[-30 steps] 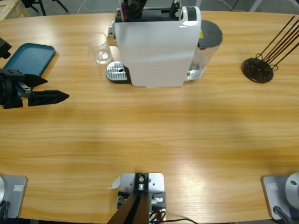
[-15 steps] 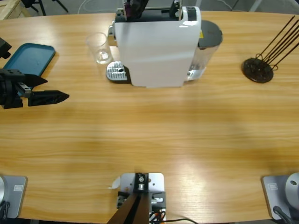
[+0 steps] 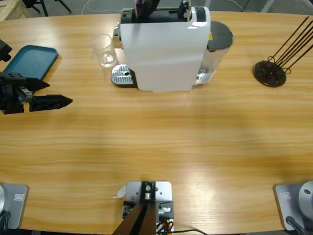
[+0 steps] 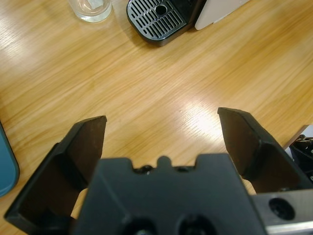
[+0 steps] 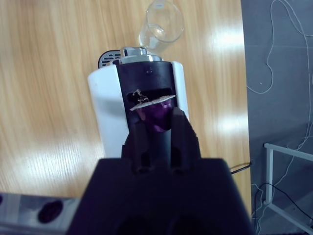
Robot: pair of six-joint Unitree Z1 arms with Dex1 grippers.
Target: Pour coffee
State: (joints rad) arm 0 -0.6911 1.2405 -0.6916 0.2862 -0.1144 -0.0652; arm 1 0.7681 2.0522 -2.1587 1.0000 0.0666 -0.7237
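The white coffee machine [image 3: 164, 49] stands at the table's far middle, with its drip tray [image 3: 122, 76] on the left side. An empty clear glass [image 3: 103, 49] stands beside the tray, not on it. No coffee shows in any view. My right gripper [image 5: 156, 120] is shut on a small purple capsule [image 5: 154, 111] just above the machine's dark top slot [image 5: 149, 88]; in the high view it is at the top edge [image 3: 145, 6]. My left gripper [image 3: 59, 93] hovers open at the table's left, well short of the glass [image 4: 90, 7] and the drip tray [image 4: 159, 19], with nothing between its fingers.
A teal tray [image 3: 32, 59] lies at the far left, behind the left gripper. A black round stand with thin rods [image 3: 270, 72] sits at the far right. The machine's water tank [image 3: 217, 41] bulges from its right side.
The right gripper with the purple capsule has shifted slightly rightward over the machine's top. The left arm and the glass have not moved.
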